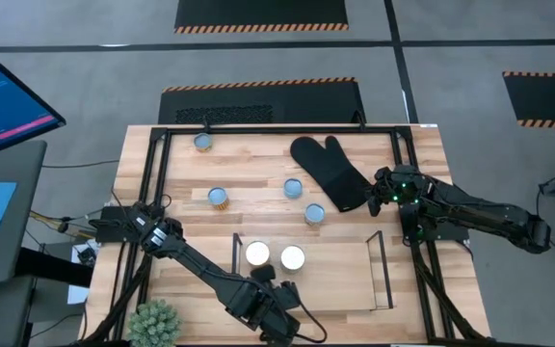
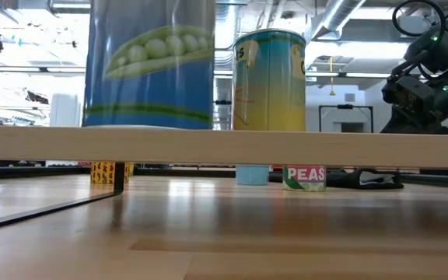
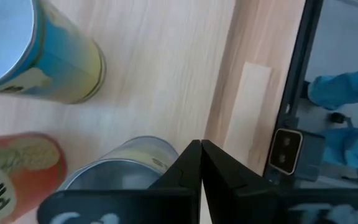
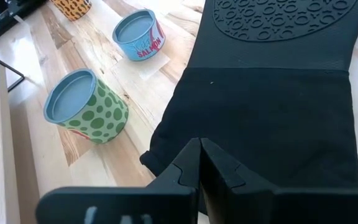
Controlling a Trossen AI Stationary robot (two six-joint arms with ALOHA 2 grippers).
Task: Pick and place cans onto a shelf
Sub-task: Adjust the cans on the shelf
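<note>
**Cans Partly Shelved: Both Hands Empty Between Picks**

Grey flooring with striped mats is seen around a light wooden bench (image 1: pixel 422 145), on which a black outer frame (image 1: pixel 157 154) is mounted. Near the front edge of the bench the shelf (image 1: pixel 382 275) is set, and two white-topped cans (image 1: pixel 257 254) (image 1: pixel 292 257) are already stood on its wood base. Four blue-grey-topped cans are left loose on the bench behind it: one far back (image 1: pixel 203 143), one at mid-left (image 1: pixel 219 198), one salmon tin (image 1: pixel 294 187) and one green-spotted pea can (image 1: pixel 314 214), the last two lying just beside the black oven mitt (image 1: pixel 333 172). A seventh can cannot be made out from above.

The left hand (image 1: pixel 270 310) is held at the front of the bench, close to the shelved cans, with its fingers pressed together on nothing. The right hand (image 1: pixel 385 193) is held over the mitt's cuff, its fingers likewise brought together and empty.

The step in hand is judged to be the gap between a finished placement and the next pick. For the next move, fingers must be spread and lowered around a loose can; the pea can is judged the nearest to the right hand.
</note>
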